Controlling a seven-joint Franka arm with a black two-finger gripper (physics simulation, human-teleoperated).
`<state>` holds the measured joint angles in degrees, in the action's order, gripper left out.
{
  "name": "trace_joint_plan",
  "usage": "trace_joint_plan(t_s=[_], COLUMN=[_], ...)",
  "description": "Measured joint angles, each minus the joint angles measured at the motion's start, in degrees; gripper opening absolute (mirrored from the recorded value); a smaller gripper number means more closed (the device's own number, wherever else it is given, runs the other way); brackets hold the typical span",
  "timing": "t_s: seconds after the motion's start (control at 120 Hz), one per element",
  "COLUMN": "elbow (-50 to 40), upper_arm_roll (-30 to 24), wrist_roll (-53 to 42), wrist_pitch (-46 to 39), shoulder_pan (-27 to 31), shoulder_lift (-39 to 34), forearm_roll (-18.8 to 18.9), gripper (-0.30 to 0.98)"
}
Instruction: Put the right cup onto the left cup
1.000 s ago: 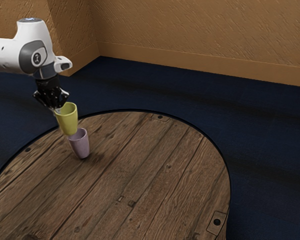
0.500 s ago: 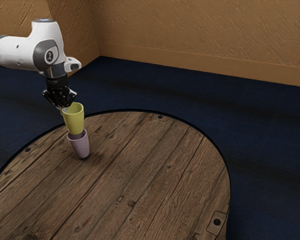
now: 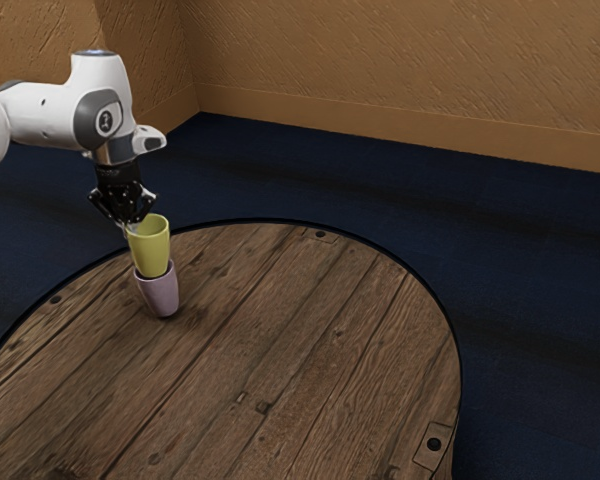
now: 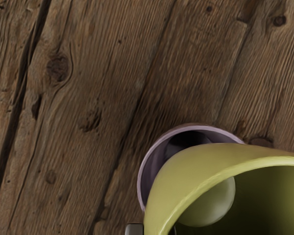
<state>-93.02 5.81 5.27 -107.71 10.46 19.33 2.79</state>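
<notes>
The black gripper [image 3: 128, 222] is shut on the near rim of the yellow-green cup [image 3: 150, 249], which hangs upright below it in the exterior view. Directly beneath is the pink cup [image 3: 160, 296], standing on the table; the yellow cup's base is at its mouth, perhaps slightly inside. In the wrist view a bit of a fingertip shows beside the wall of the yellow cup [image 4: 186, 171], and the rim of the pink cup [image 4: 146, 169] curves out from behind it. How deep the yellow cup sits is hidden.
The round wooden table [image 3: 280, 340] extends toward the exterior view's right, with dark metal fittings near its edge. Blue floor [image 3: 540, 270] surrounds it, and a tan wall [image 3: 400, 60] stands behind.
The gripper and yellow cup have moved toward the exterior view's right, over the pink cup, and then lower. The pink cup has stayed in its spot.
</notes>
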Motion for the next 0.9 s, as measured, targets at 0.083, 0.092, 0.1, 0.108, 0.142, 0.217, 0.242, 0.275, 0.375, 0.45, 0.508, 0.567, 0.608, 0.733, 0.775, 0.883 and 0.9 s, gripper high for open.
trace_joint_plan(t_s=[0.083,0.092,0.1,0.108,0.142,0.217,0.242,0.275,0.375,0.45,0.508,0.567,0.608,0.733,0.775,0.883,0.9], elbow=[0.0,0.0,0.0,0.0,0.0,-0.1,-0.2,-0.3,-0.6,-0.7,-0.8,-0.9,-0.9,-0.5,-0.3,3.3,4.1], upper_arm_roll=[0.0,0.0,0.0,0.0,0.0,0.0,0.0,0.0,0.0,0.0,0.0,0.0,0.1,-0.1,-0.5,-2.7,-3.2], wrist_roll=[-0.1,-0.1,-0.1,-0.1,-0.1,-0.2,-0.2,-0.3,-0.4,-0.6,-0.8,-0.9,-1.1,-1.5,-1.6,-1.9,-2.0], wrist_pitch=[-0.1,-0.1,-0.1,-0.1,-0.2,-0.2,-0.3,-0.4,-0.5,-0.6,-0.6,-0.5,-0.3,1.6,2.8,8.1,9.1], shoulder_pan=[0.0,0.0,0.0,0.0,0.0,0.0,0.0,0.1,0.4,0.4,0.3,0.3,0.2,-0.1,-0.3,-0.5,-0.5], shoulder_lift=[0.4,0.5,0.5,0.6,0.8,1.0,1.1,1.3,1.4,1.0,0.3,-0.8,-1.8,-5.8,-7.7,-11.3,-11.8], forearm_roll=[0.0,0.0,0.0,-0.1,-0.1,-0.2,-0.3,-0.3,-1.2,-2.0,-2.5,-2.7,-2.8,-2.8,-2.8,-2.7,-2.7], gripper=[-0.10,-0.10,-0.10,-0.10,-0.10,-0.10,-0.10,-0.10,-0.01,0.16,0.28,0.38,0.43,0.55,0.57,0.62,0.62])
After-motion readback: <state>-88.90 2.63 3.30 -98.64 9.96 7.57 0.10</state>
